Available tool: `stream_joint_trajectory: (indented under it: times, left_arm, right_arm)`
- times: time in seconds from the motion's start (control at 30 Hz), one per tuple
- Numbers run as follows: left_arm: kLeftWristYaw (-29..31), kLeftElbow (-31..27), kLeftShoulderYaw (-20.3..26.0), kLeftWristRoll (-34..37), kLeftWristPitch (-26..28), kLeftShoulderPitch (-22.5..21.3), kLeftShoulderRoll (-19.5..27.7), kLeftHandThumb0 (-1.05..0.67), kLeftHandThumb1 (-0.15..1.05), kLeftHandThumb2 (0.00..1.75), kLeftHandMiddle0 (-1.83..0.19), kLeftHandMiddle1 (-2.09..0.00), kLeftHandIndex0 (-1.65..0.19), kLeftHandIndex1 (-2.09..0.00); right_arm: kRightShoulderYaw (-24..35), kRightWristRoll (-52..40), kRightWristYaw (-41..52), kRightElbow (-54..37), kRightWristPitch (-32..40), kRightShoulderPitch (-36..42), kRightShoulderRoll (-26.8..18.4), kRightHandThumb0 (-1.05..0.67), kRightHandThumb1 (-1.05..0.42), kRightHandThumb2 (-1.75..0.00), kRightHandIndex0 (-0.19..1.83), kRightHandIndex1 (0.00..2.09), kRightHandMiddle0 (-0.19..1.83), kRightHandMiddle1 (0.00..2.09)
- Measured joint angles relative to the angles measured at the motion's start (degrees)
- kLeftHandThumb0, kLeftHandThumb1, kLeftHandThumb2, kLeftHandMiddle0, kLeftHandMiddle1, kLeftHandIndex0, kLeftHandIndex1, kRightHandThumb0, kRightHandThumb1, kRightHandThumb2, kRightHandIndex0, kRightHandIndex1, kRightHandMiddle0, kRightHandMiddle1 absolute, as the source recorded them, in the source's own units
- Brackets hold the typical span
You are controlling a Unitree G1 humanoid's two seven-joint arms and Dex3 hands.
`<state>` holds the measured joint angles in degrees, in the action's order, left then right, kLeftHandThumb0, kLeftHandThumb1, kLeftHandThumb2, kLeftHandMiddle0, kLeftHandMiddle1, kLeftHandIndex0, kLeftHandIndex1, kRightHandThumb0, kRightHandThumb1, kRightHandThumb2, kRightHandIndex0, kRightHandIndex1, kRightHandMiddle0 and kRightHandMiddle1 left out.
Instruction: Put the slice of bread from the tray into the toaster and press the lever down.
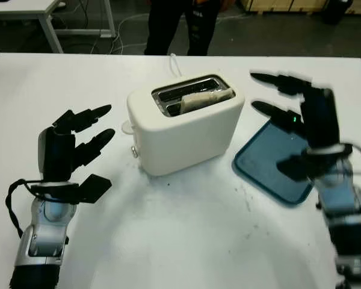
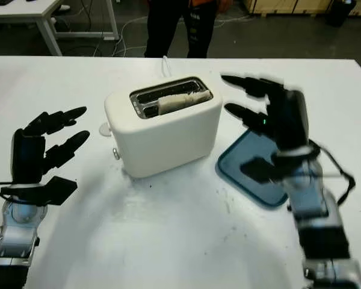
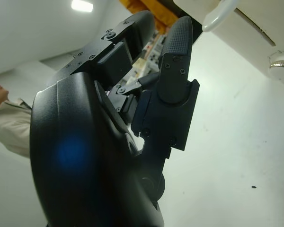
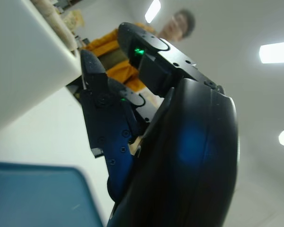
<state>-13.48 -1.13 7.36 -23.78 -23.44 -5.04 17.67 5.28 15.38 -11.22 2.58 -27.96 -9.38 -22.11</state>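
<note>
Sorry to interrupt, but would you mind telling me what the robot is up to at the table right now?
It is loading a toaster. The slice of bread already sits in a slot of the white toaster, and the blue tray beside it holds nothing. The right hand is open above the tray, next to the toaster; the left hand is open on the toaster's other side. The lever is untouched. A person stands behind the table.
</note>
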Motion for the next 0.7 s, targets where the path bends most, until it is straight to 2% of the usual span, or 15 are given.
stream_joint_trajectory:
  times: [0.17,0.47,0.6,0.7]
  left_arm:
    - [1.35,-0.87,0.04,0.06,0.02,-0.02,0.67,-0.47,0.92,0.12,-0.62,-1.0,-0.94,0.0]
    - [3.63,-1.97,0.19,0.01,0.37,-0.01,2.48,-0.49,0.92,0.13,-0.61,-0.99,-0.94,0.0]
    - [4.68,-2.5,0.32,0.01,1.1,-0.01,3.44,-0.5,0.92,0.13,-0.6,-1.0,-0.94,0.0]
    - [5.34,-3.39,0.36,-0.02,2.07,-0.01,3.87,-0.5,0.92,0.13,-0.59,-1.01,-0.94,0.0]
  right_arm:
    - [2.51,-3.71,0.28,-1.25,2.41,5.19,4.06,-0.4,-0.92,-0.15,1.09,0.16,0.94,0.01]
    - [3.72,-13.64,7.12,-2.69,10.59,4.37,6.52,-0.55,-0.92,-0.09,1.13,0.09,0.97,0.01]
    - [4.35,-13.24,6.96,-2.57,13.97,3.08,6.76,-0.63,-0.92,-0.06,1.17,0.09,1.03,0.02]
    - [4.21,-9.65,4.93,-2.51,17.67,2.62,6.99,-0.69,-0.92,-0.05,1.14,0.07,1.02,0.01]
